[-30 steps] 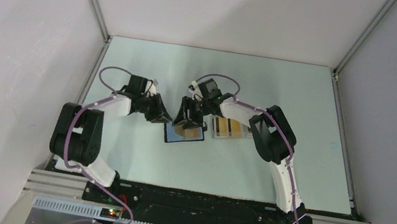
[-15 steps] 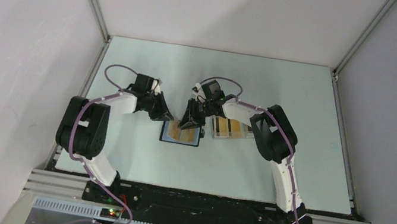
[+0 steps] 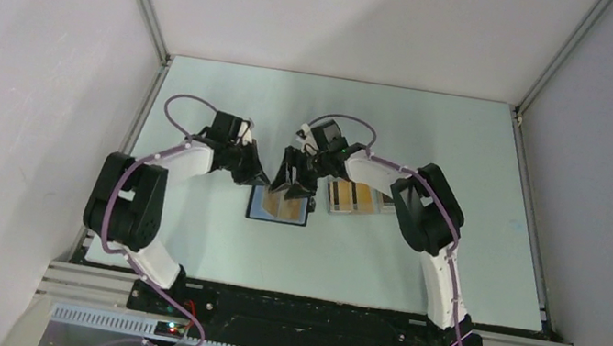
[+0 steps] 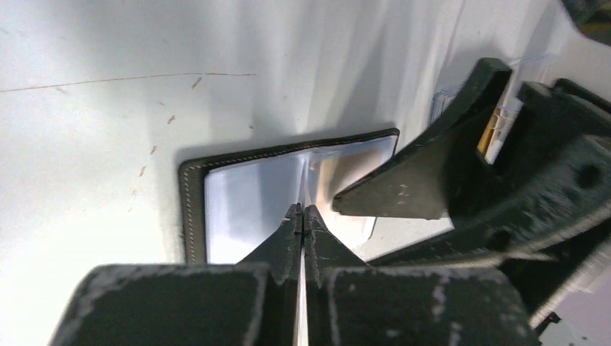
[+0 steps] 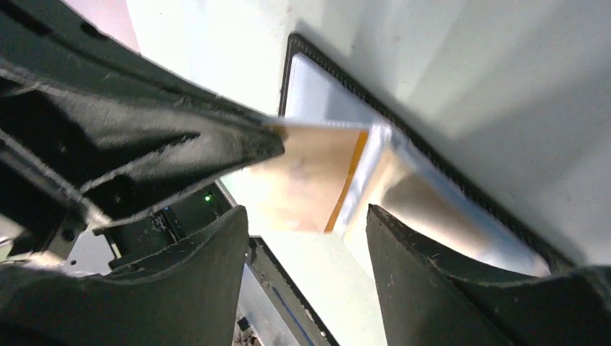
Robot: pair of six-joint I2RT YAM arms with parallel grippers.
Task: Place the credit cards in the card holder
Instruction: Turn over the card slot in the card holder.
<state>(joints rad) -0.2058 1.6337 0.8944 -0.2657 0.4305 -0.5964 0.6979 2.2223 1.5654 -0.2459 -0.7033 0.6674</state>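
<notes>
One pale worktop (image 3: 437,147) and two arms meeting at its middle: the left arm (image 3: 175,157) reaches in from the left, the right arm (image 3: 426,215) curls in from the right. Between them the card holder (image 3: 264,213) lies flat and open, blue lining up and dark stitched border showing. Just to its right sit the other credit cards (image 3: 353,197) in a short row, orange-yellow with black stripes.

Down at the holder, an orange card (image 5: 310,180) stands tilted over the open lining. The left hand (image 4: 301,213) is right above the lining, fingers pressed tight together – pinched, as far as the wrist views show, on that card's corner. The right hand (image 5: 306,213) hovers over the holder's right half with its fingers spread apart, the card showing between them but touching neither.
</notes>
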